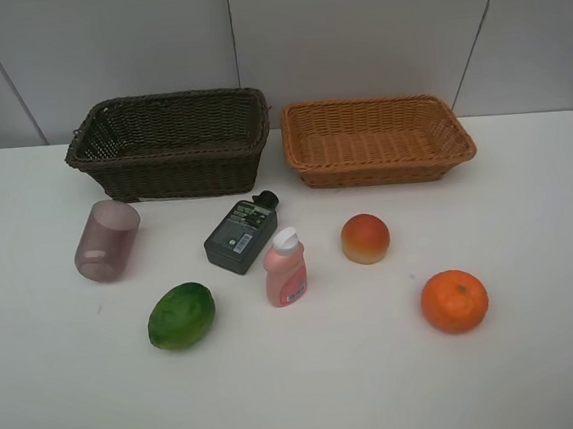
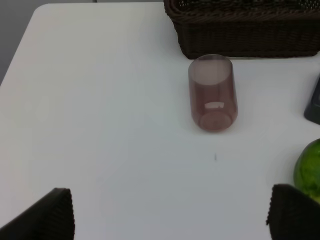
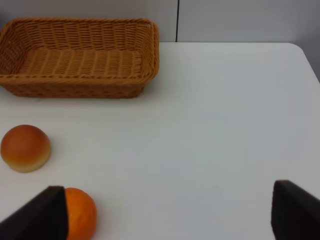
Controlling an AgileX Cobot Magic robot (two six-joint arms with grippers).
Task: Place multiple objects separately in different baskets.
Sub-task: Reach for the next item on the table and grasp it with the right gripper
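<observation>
On the white table lie the purple cup (image 1: 107,240) on its side, the dark-green flat bottle (image 1: 241,235), the pink white-capped bottle (image 1: 285,268) upright, the green oval fruit (image 1: 181,315), the peach-red fruit (image 1: 365,239) and the orange (image 1: 454,301). The dark brown basket (image 1: 170,142) and orange-tan basket (image 1: 375,139) stand at the back, both empty. The left gripper (image 2: 170,212) is open, short of the cup (image 2: 211,93), with the green fruit (image 2: 309,170) beside it. The right gripper (image 3: 170,212) is open, with the orange (image 3: 80,214) by one finger. Neither gripper shows in the exterior view.
The table's left edge (image 2: 15,60) and right edge (image 3: 310,60) are near the grippers. A grey wall stands behind the baskets. The orange-tan basket also shows in the right wrist view (image 3: 80,60), with the peach-red fruit (image 3: 25,148) in front of it.
</observation>
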